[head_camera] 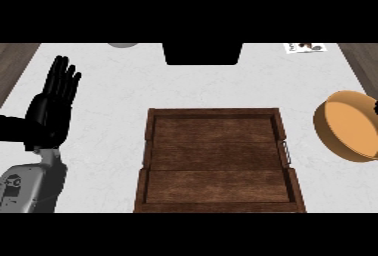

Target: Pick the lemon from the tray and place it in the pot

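The dark wooden tray (218,162) lies flat in the middle of the tabletop, nothing showing on its planked floor. The orange pot (347,126) is at the right edge, tilted, its open mouth facing up. No lemon shows.

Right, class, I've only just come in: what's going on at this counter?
Not much handling shows right now. The robot's left hand rests open, fingers up, at the left of the white counter, holding nothing. A wooden tray sits in the middle, and no lemon can be seen in it. An orange pot appears tilted at the right edge, partly cut off. The right hand is not clearly visible, so whether it holds anything can't be told.
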Robot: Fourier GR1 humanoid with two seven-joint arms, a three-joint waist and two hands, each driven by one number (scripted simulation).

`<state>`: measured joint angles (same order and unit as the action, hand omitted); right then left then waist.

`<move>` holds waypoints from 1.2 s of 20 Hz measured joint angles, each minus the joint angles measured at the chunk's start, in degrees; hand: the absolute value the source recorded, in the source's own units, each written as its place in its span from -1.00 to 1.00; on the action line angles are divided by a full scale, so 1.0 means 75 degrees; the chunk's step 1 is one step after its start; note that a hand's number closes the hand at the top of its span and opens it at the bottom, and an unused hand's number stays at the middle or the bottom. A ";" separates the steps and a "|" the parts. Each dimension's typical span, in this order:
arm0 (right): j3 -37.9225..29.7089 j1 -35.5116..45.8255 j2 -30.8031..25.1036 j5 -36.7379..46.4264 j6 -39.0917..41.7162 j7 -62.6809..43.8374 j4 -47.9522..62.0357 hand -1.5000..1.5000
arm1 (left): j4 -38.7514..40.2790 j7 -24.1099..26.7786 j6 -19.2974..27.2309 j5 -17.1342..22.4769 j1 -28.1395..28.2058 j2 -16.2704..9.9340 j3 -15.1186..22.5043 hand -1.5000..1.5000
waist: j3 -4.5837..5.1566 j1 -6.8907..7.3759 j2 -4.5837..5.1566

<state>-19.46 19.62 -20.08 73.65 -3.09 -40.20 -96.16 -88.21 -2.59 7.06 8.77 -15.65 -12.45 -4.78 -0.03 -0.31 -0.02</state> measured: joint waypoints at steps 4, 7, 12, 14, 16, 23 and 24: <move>-0.0418 -0.0055 -0.0327 -0.0377 -0.0637 0.0642 0.1017 1.00 | 0.0034 0.0035 -0.0097 0.0004 0.0010 -0.0001 -0.0060 0.00 | 0.0002 0.0035 0.0007; -0.0599 0.0047 -0.0481 -0.0587 -0.0936 0.0923 0.1806 1.00 | -0.0065 -0.0099 -0.0113 -0.0011 -0.0030 -0.0016 -0.0086 0.00 | -0.0001 0.0058 0.0010; -0.1204 0.0186 -0.0545 -0.1648 -0.0866 0.1428 0.2977 -1.00 | 0.0023 0.0021 -0.0144 -0.0050 0.0026 0.0064 -0.0062 0.00 | -0.0003 0.0061 0.0020; -0.1370 0.0333 -0.0559 -0.2091 -0.0778 0.1656 0.3396 -1.00 | 0.0119 0.0050 -0.0214 -0.0024 -0.0043 0.0012 -0.0121 0.00 | -0.0003 0.0065 0.0021; -0.1434 0.0284 -0.0481 -0.2479 -0.0786 0.2040 0.3657 -1.00 | 0.0169 0.0057 -0.0209 -0.0031 -0.0084 0.0007 -0.0162 0.00 | -0.0002 0.0060 0.0018; -0.1554 0.0611 -0.0560 -0.3418 -0.1209 0.3374 0.4147 -1.00 | 0.0313 0.0097 -0.0210 -0.0067 -0.0181 0.0098 -0.0177 0.00 | -0.0002 0.0057 0.0010; -0.1624 0.0696 -0.0538 -0.3582 -0.1299 0.3470 0.4087 -1.00 | 0.0381 0.0152 -0.0238 -0.0066 -0.0179 0.0090 -0.0196 0.00 | -0.0002 0.0051 0.0009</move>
<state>-31.64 24.84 -24.11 46.79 -12.84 -14.17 -65.51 -85.36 -1.45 5.27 8.27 -17.00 -11.77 -6.25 -0.04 0.08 0.05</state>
